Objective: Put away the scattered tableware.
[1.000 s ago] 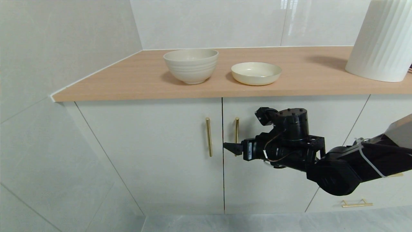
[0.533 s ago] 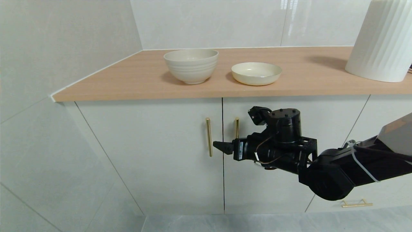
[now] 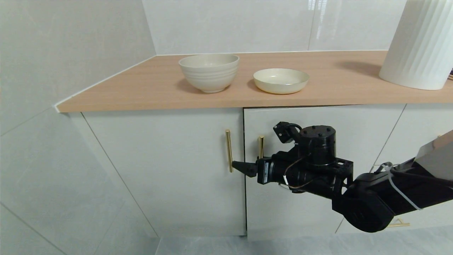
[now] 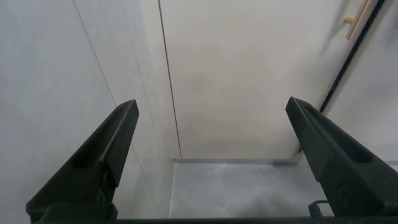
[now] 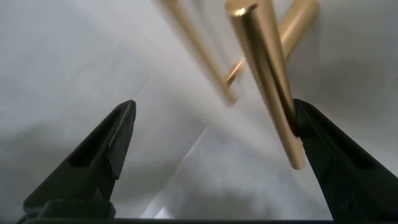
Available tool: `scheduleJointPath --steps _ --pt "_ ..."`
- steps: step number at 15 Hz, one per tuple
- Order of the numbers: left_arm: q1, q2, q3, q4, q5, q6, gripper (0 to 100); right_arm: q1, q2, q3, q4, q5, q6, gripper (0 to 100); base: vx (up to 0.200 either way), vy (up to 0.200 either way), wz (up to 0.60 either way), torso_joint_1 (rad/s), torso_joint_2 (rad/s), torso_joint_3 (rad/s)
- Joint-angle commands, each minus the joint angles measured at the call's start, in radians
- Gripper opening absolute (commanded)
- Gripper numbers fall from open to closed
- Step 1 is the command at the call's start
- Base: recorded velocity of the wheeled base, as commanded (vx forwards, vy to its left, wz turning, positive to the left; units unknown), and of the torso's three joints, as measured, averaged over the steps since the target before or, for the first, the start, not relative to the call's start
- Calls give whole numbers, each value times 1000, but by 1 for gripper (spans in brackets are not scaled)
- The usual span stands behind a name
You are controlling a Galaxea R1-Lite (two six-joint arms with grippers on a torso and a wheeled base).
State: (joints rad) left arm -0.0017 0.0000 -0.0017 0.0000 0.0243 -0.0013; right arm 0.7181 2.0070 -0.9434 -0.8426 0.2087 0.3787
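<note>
a: on the bench (image 3: pixel 141 92), upper middle of the frame, the bowl (image 3: pixel 208 72) and the shallow dish (image 3: pixel 280 80) sit side by side, apart, neither one touched. so nothing is put away yet?

b: nothing. the work is at the cupboard below. the right gripper (image 3: pixel 241 167) hangs in the centre of the head view, at the seam between the left door (image 3: pixel 159 170) and the right door (image 3: pixel 283 212), jaws apart, not clamped on anything. in the right wrist view a brass handle (image 5: pixel 264 81) stands between them, close against one finger.

a: is the cupboard open?

b: barely. the right door looks slightly ajar, with a dark gap under the bench edge. i judge this the first step: swing it wide, then carry both pieces in.

a: and the left gripper (image 4: pixel 211 118)?

b: jaws spread wide, holding nothing, pointed about level toward the cupboard front.

a: the room?

b: a wood-grain bench, a pale glossy tiled wall (image 3: pixel 70 53) behind and at the left, and a ribbed white vessel (image 3: pixel 421 46) at the upper right.
</note>
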Motion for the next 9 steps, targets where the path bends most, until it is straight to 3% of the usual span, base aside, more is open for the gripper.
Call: scheduleJointPath --steps 1,9 --pt "0 2 0 0 0 0 100 4 -56 52 2 61 2 100 0 0 0 0 0 0" --pt "0 2 0 0 0 0 100 3 -206 226 2 204 0 100 0 0 0 0 0 0"
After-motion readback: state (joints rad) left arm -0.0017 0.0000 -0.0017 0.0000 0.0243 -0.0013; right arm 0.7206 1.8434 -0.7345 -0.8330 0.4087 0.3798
